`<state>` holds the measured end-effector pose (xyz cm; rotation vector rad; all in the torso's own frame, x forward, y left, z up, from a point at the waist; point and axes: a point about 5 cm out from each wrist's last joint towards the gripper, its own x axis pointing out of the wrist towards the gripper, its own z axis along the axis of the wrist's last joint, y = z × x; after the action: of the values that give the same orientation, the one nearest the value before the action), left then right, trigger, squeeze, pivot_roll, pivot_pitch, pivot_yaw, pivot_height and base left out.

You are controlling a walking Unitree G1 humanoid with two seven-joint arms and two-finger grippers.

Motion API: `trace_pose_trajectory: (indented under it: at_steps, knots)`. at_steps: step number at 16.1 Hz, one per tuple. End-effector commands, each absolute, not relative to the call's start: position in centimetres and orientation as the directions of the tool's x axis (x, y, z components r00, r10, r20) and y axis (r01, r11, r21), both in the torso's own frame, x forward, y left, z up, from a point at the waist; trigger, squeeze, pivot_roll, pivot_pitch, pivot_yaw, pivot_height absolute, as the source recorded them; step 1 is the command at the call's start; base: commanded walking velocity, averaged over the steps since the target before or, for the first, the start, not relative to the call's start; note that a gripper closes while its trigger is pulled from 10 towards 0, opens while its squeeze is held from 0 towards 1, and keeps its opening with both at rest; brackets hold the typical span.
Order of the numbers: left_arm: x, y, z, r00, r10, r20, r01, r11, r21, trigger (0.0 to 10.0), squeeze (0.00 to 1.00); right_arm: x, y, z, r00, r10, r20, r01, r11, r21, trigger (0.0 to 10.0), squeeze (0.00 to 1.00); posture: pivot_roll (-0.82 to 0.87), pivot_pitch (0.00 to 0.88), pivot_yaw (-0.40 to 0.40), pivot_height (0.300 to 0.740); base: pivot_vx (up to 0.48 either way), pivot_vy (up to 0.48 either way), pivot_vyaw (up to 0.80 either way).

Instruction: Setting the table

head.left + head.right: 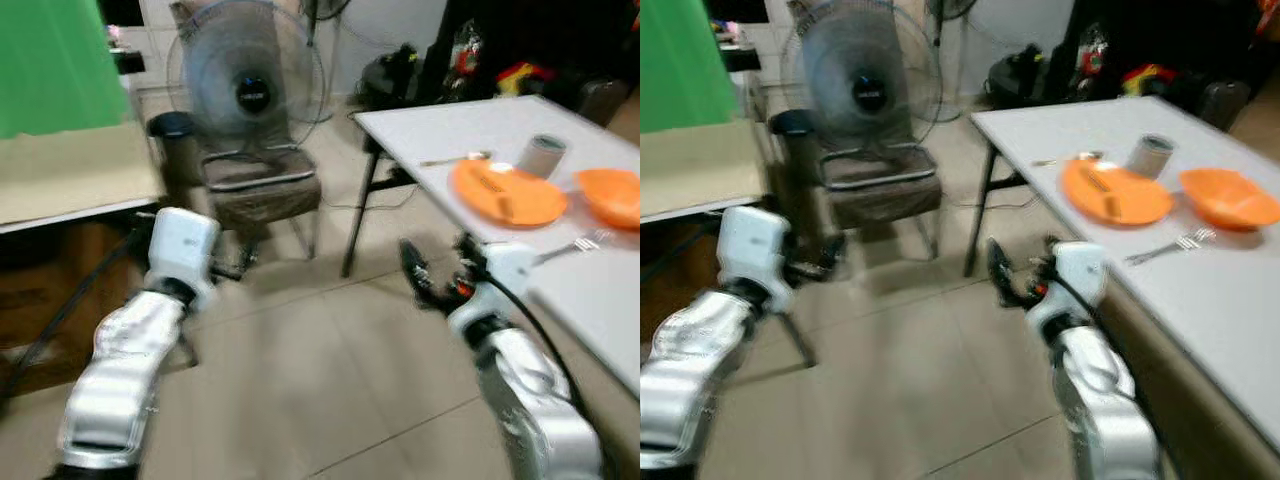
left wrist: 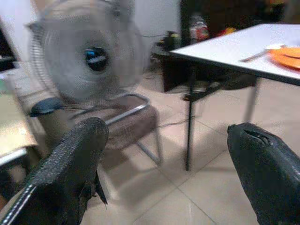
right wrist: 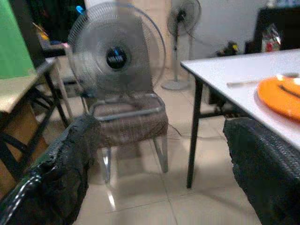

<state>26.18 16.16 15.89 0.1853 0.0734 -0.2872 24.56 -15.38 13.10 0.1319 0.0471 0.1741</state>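
Right gripper [image 1: 1018, 280] raised over bare tiled floor [image 1: 330, 400], just off the near edge of the white table [image 1: 1090, 130], black fingers [image 3: 262, 164] spread wide apart with nothing between them. Left gripper [image 2: 168, 173] likewise held out empty, fingers [image 2: 70, 164] parted wide, pointed toward the chair and the table leg beyond. Both silver arms bent forward at about the same height, left one well apart from the table, right one close alongside it.

On the table: orange plate [image 1: 1115, 192] with something small lying on it, too blurred to name; orange bowl [image 1: 1230, 197] just beside the plate, farther along the tabletop; grey cylindrical cup [image 1: 1151, 155] standing upright behind and between the two. Fork [image 1: 1170, 245] lying on the near side of the bowl, tines toward it. Spoon [image 1: 1065, 158] lying past the plate's far rim, near the table corner.

Beyond the grippers, brown cushioned chair [image 1: 262, 185] with a metal frame, a large round fan [image 1: 245, 85] standing on its seat. Green screen [image 1: 50, 60] and a pale-topped desk [image 1: 70, 170] off to the left. Second fan [image 3: 185, 14] on a stand far back by the wall. Whole scene softened by motion blur.
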Motion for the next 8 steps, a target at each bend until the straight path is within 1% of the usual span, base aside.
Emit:
trace_pose_trajectory:
  at_steps: [1, 8]
  knots:
    - [26.31, 16.64, 16.1, 0.961, -0.258, -0.101, 0.273, 0.944, 0.183, 10.0, 0.0, 24.71, -15.15, 13.41, 0.984, 0.179, -0.022, -0.174, 0.974, 0.146, 10.0, 1.0, 0.04, 0.0, -0.028, 0.74, 0.0, 0.398, 0.0]
    - [26.42, 16.74, 16.19, 0.961, -0.258, -0.1, 0.272, 0.945, 0.184, 10.0, 0.0, 24.77, -15.0, 13.42, 0.984, 0.179, -0.021, -0.174, 0.973, 0.15, 10.0, 1.0, 0.04, 0.0, -0.03, 0.74, 0.0, 0.399, 0.0]
